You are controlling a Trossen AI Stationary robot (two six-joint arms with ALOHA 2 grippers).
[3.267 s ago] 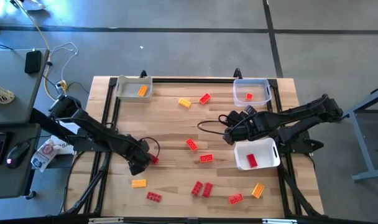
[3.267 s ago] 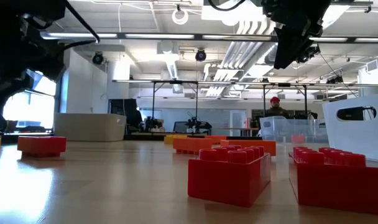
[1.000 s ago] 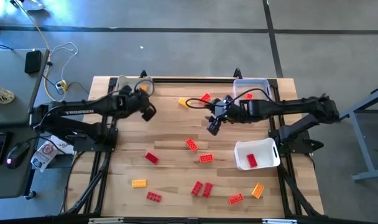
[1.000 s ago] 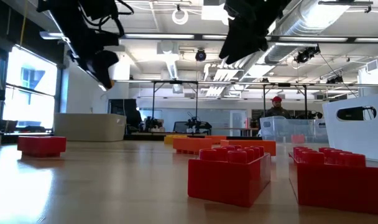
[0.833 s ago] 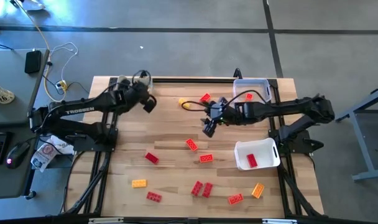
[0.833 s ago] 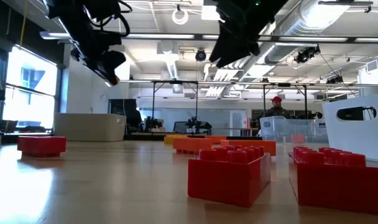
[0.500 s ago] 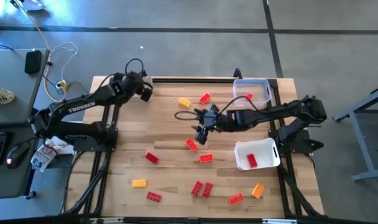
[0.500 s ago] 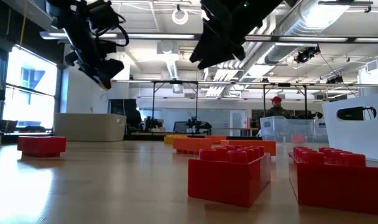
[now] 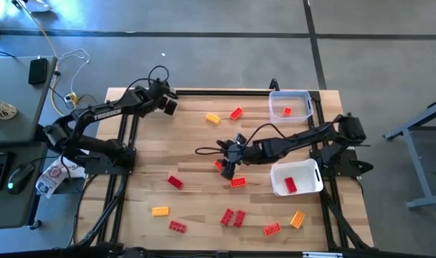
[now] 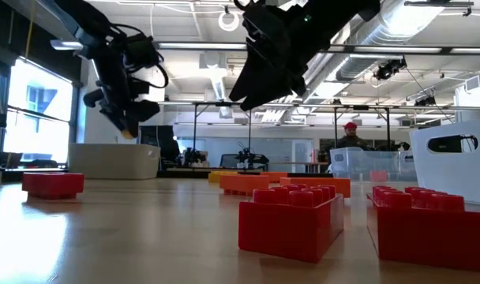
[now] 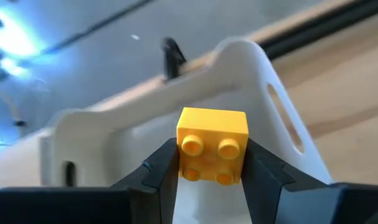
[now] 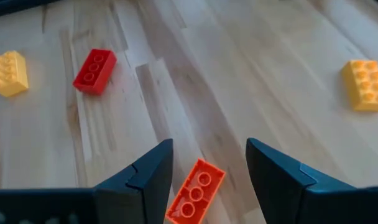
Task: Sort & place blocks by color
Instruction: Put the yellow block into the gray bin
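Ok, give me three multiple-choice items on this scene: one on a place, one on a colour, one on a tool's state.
1. Where is the left tool?
A. over the table's back-left corner
B. over the front-right corner
C. off the table

2. What colour is the small studded plastic block that it holds?
A. red
B. yellow
C. blue

3. How does the right tool stand?
A. shut on a block
B. open above the orange-red studded block
C. out of view

Key: A, the high view shows it there; B, the left wrist view shows yellow; C is wrong, B is right: the fingers are apart, nothing between them.
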